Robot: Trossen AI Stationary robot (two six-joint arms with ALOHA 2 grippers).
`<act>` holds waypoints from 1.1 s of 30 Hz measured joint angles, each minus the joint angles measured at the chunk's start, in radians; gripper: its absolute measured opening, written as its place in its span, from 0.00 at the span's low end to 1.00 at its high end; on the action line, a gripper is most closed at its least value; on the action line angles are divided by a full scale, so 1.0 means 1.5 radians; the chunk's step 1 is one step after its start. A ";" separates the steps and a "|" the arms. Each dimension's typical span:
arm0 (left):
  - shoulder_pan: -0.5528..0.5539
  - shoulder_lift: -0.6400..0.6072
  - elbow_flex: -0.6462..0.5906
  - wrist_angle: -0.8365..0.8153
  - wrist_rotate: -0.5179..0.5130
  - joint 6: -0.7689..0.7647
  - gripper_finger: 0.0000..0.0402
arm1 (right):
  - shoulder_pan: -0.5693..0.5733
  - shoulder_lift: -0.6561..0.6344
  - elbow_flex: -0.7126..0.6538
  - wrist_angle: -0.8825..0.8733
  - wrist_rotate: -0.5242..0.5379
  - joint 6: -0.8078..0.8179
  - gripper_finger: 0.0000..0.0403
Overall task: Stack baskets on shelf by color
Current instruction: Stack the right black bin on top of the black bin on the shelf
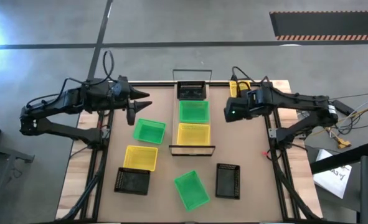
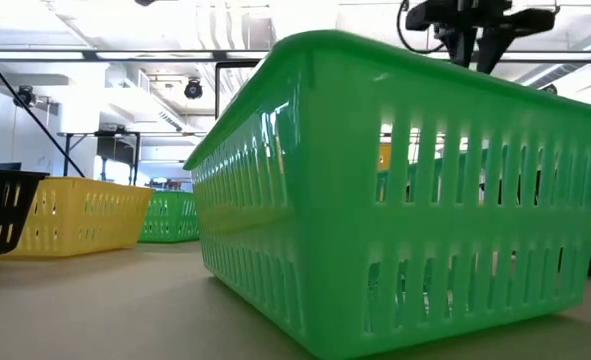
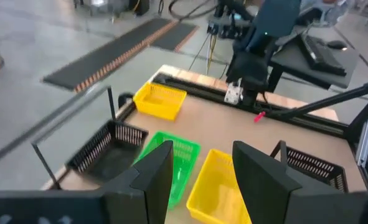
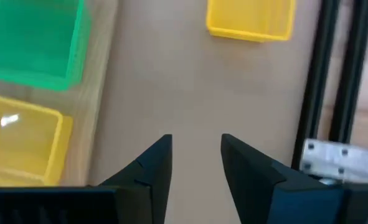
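The shelf [image 1: 173, 127] runs down the table's middle. It carries a black basket [image 1: 192, 91], a green basket [image 1: 193, 112] and a yellow basket [image 1: 193, 134] in a row. Loose on the tabletop sit a green basket [image 1: 149, 131], a yellow basket [image 1: 140, 158], a black basket [image 1: 132, 181], a second green basket [image 1: 192, 190] and a second black basket [image 1: 228, 180]. Another yellow basket [image 4: 251, 18] stands near the far edge, right of the shelf. My left gripper [image 1: 137, 104] hovers open, left of the shelf. My right gripper [image 1: 229, 113] hovers open over bare table, right of the shelf.
Bare tabletop lies between the shelf and the table's right edge [image 1: 272, 155]. In the low view the near green basket [image 2: 395, 200] fills most of the picture. The shelf's black wire frame [image 1: 192, 73] rises at its far end. Cables lie beyond the right arm.
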 joint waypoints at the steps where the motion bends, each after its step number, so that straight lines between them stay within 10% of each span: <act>1: 0.000 0.006 -0.001 0.000 0.000 -0.004 0.37 | -0.008 -0.003 -0.010 0.008 -0.003 -0.025 0.31; 11: 0.000 0.074 -0.003 -0.036 -0.003 -0.112 0.37 | -0.002 -0.019 -0.137 0.140 -0.126 -0.307 0.42; 19: 0.001 0.109 -0.003 -0.042 -0.003 -0.200 0.37 | 0.176 -0.100 -0.281 0.414 -0.310 -0.405 0.51; 26: 0.001 0.141 -0.003 -0.043 -0.005 -0.229 0.37 | 0.367 -0.081 -0.342 0.484 -0.202 -0.400 0.53; 33: 0.001 0.169 -0.003 -0.043 -0.005 -0.229 0.37 | 0.404 0.004 -0.354 0.525 -0.126 -0.398 0.52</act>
